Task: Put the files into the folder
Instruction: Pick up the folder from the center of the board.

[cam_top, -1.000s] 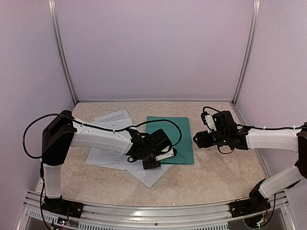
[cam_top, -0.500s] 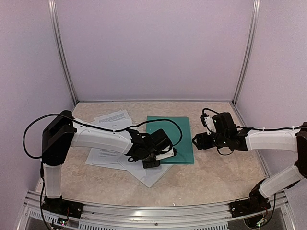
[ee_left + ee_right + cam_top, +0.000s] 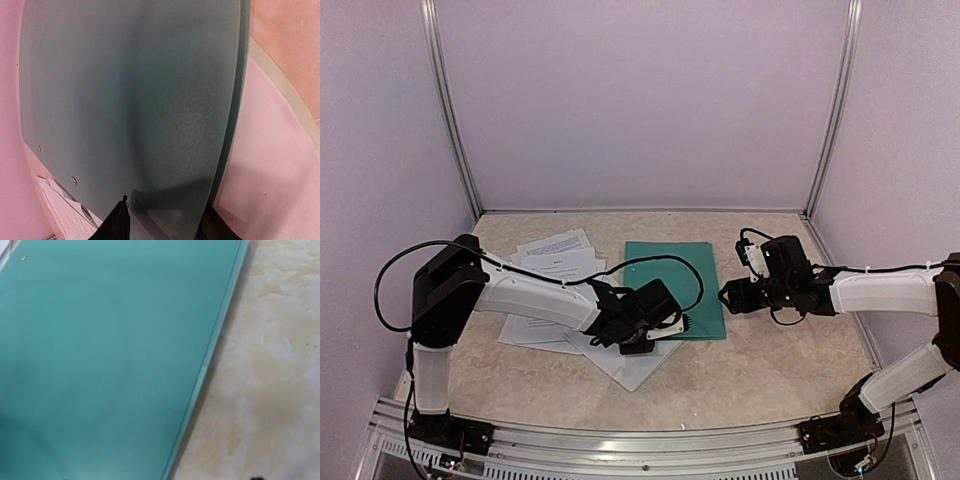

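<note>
The folder, dark teal, lies closed and flat on the table's middle. White printed files are spread to its left and under my left arm, and one sheet sticks out toward the front. My left gripper is at the folder's near left corner. In the left wrist view its fingers stand apart low over the folder, with printed sheets at the lower left. My right gripper hovers open at the folder's right edge, holding nothing.
Pale walls with metal posts close in the marble table on three sides. An aluminium rail runs along the near edge. A black cable loops over the folder from my left arm.
My left gripper slid a little right along the folder's near corner and its jaws narrowed. The right gripper barely moved, staying beside the folder's right edge.
</note>
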`<action>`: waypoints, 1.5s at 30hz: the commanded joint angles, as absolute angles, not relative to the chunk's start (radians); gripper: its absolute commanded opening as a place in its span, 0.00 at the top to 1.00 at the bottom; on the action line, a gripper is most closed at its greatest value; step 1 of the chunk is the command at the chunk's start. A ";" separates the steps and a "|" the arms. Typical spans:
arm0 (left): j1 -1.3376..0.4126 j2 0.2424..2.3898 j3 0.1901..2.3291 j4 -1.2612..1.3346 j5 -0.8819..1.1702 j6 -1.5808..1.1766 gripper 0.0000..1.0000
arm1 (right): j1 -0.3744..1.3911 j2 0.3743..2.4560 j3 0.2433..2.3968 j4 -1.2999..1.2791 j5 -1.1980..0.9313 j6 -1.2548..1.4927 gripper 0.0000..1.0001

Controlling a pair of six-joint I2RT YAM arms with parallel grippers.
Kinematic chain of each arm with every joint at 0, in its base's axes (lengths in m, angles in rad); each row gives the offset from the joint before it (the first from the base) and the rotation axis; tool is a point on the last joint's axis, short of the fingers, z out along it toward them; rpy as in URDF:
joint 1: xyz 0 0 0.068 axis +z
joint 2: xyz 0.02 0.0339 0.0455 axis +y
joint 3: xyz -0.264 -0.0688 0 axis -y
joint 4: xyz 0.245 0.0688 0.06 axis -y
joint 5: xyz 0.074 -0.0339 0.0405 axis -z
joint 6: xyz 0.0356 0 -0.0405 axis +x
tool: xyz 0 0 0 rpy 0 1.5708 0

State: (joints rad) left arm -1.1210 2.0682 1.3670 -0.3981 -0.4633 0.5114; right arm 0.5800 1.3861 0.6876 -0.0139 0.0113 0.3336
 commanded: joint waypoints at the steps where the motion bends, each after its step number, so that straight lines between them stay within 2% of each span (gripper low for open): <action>1: -1.135 2.095 1.344 -0.337 -0.509 0.552 0.58 | 0.571 1.389 0.680 -0.003 0.003 0.338 0.26; 6: -1.137 2.100 1.344 -0.327 -0.519 0.557 0.62 | 0.571 1.395 0.680 -0.003 0.002 0.339 0.26; 17: -1.157 2.139 1.283 -0.158 -0.588 0.634 0.64 | 0.571 1.401 0.670 0.024 -0.030 0.344 0.26; 27: -1.170 2.160 1.242 -0.045 -0.624 0.655 0.84 | 0.570 1.384 0.670 0.009 -0.015 0.344 0.26; 32: -1.172 2.109 1.223 -0.028 -0.639 0.629 0.99 | 0.567 1.358 0.684 -0.016 0.016 0.368 0.25; 37: -1.171 2.056 1.215 -0.062 -0.627 0.520 1.00 | 0.559 1.355 0.739 -0.052 0.017 0.402 0.23; 45: -1.162 1.918 1.177 -0.111 -0.567 0.196 1.00 | 0.518 1.355 0.785 -0.054 0.002 0.483 0.23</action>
State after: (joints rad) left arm -1.1698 1.9965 1.2171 -0.0677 -0.6281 0.4141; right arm 0.5472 1.3743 0.7593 -0.0349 0.0006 0.4213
